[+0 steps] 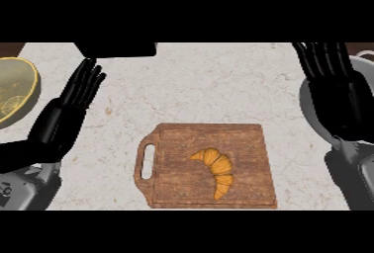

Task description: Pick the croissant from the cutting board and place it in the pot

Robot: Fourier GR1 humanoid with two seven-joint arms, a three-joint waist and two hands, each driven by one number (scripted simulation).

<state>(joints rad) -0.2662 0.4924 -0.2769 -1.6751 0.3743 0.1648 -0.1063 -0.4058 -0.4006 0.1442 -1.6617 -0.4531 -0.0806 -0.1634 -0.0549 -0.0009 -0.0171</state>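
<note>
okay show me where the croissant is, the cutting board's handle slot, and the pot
croissant point(216, 167): head view, on the thick middle of its curve.
cutting board point(148, 161): head view, on the slot's rim at the board's left end.
pot point(309, 101): head view, on its grey wall showing beside the right hand point(337, 94).

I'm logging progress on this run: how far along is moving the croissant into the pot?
Nothing looks done so far. The croissant lies on the cutting board, untouched. Nothing is in hand: the left robot hand is open at the view's left, and the right robot hand is open above the pot at the right edge. All is left: reaching, grasping, carrying the croissant over and placing it in the pot.
</note>
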